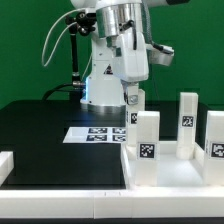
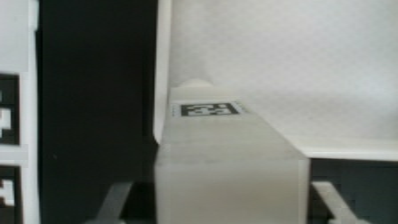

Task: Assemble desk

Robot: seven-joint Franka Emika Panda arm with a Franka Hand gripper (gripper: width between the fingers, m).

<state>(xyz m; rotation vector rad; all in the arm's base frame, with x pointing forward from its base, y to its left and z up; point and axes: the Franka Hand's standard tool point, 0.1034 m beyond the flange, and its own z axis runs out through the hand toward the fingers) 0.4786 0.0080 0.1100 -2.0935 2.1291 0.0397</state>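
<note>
Gripper (image 1: 133,97) of the big white robot arm (image 1: 118,35) hangs over the far side of the wide white rimmed plastic desk panel (image 1: 170,171), its fingers (image 2: 118,200) pinching a white oblong block leg (image 2: 222,165) from both sides — the tagged end of that leg points away from the wrist. Three more white tagged legs stand upright on the panel toward the exterior view's right — one near (image 1: 146,135), one farther back (image 1: 187,118), one at the edge (image 1: 215,137). The flat white marker board (image 1: 98,133) lies on the black table (image 1: 40,140), just left of the panel.
</note>
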